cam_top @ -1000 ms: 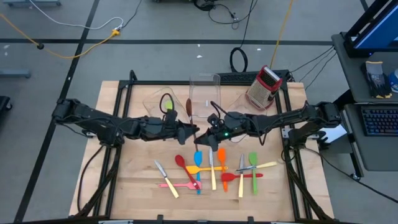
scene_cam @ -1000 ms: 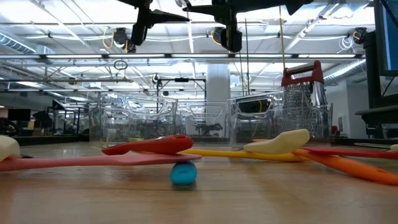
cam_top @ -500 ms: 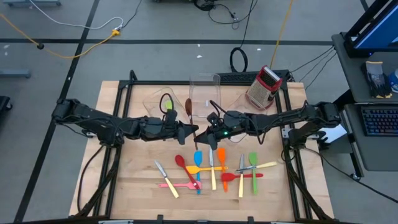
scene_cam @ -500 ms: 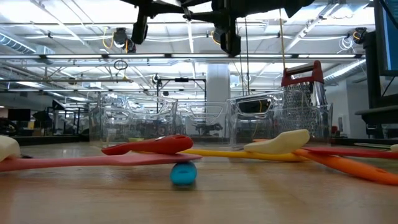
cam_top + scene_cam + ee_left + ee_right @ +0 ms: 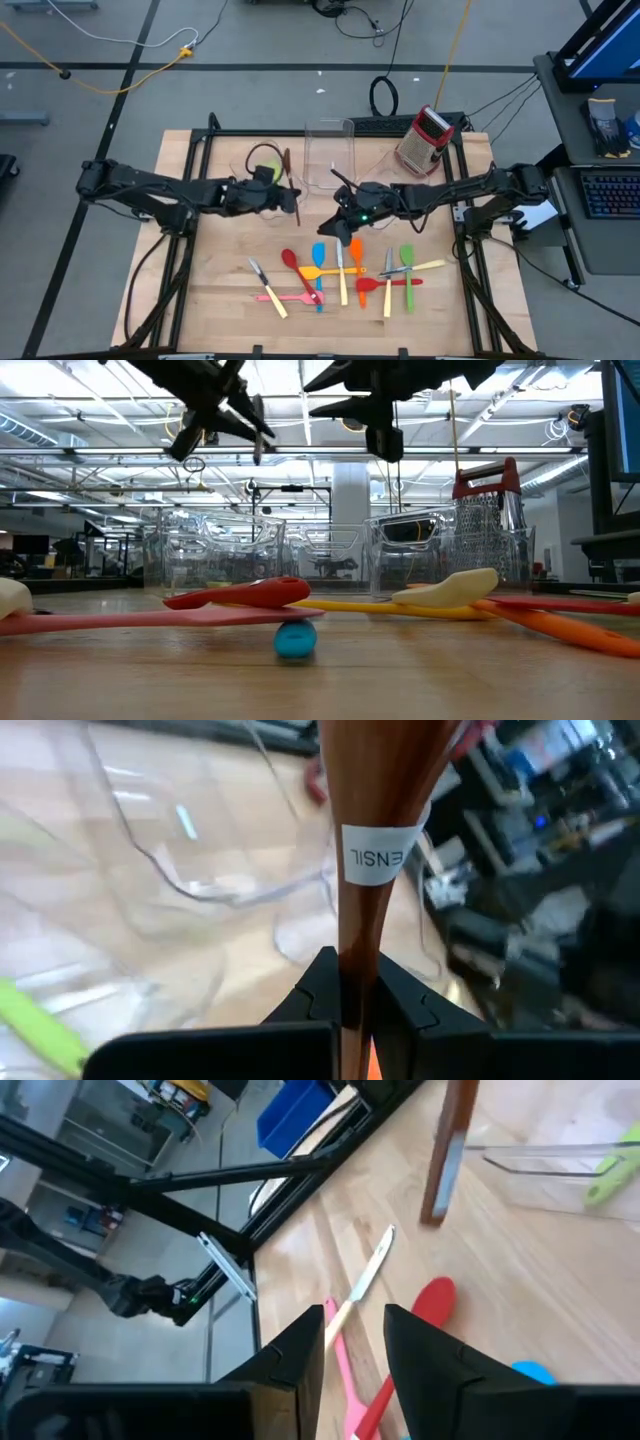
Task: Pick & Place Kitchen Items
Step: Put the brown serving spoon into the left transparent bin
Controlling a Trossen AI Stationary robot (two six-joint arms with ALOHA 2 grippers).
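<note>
High view: the spatulas [image 5: 340, 272] are spread near the front, above them the right gripper [image 5: 341, 226] is seen with jaws apart and empty, and farther back the brown spoon [image 5: 287, 172], clamped by the left gripper [image 5: 279, 196], is best lowered squarely into the clear bin [image 5: 252, 160].

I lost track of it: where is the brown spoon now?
The brown spoon is gripped by the left gripper, above the table's back left, beside the clear bins.
</note>
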